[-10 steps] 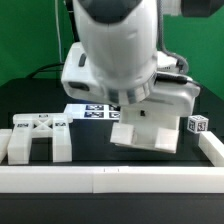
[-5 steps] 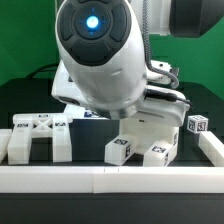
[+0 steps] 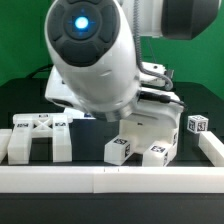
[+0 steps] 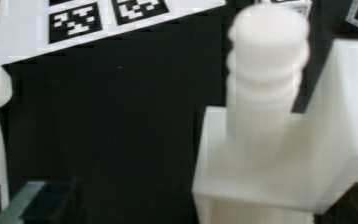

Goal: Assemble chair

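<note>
early stage: chair parts (image 3: pixel 143 135) lie loose on the desk (image 3: pixel 90 142), none visibly joined. bracket (image 3: pixel 35 138) at the exterior view's left, tagged block under the arm (image 3: pixel 90 60). fingers' spread: wide.

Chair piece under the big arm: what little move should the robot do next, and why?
Probably a small, slow move to the left. The chair piece sits on the table right under the arm, apart from the legged piece, and likely must travel there to join.
</note>
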### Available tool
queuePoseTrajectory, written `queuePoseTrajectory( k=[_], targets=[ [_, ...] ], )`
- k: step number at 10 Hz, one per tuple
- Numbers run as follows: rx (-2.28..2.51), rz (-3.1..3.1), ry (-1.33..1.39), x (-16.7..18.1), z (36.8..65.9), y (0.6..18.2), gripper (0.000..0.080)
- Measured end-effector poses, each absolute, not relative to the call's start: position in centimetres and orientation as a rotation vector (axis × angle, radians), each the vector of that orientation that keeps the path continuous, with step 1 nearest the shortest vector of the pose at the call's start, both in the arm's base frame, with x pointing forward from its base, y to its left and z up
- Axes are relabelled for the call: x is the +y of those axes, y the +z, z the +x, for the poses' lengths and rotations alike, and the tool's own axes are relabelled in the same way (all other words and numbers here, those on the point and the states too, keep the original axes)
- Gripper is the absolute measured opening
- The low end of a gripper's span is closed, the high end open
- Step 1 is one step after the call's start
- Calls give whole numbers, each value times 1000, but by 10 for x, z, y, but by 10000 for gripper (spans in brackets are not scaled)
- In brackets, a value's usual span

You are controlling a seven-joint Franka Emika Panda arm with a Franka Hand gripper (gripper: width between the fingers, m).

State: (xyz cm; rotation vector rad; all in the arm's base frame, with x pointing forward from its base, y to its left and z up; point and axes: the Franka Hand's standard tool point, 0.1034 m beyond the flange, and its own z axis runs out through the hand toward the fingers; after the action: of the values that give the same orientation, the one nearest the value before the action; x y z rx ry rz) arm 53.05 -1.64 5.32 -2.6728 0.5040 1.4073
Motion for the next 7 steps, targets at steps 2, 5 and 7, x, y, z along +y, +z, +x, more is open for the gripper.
queuePoseTrajectory(
  k=[2, 5, 7],
  targets=[
    [526, -2669, 1394, -26, 534, 52, 648],
    [558, -2659, 1388, -38, 535, 52, 648],
    [568, -2685, 1339, -39, 541, 49, 648]
  ],
)
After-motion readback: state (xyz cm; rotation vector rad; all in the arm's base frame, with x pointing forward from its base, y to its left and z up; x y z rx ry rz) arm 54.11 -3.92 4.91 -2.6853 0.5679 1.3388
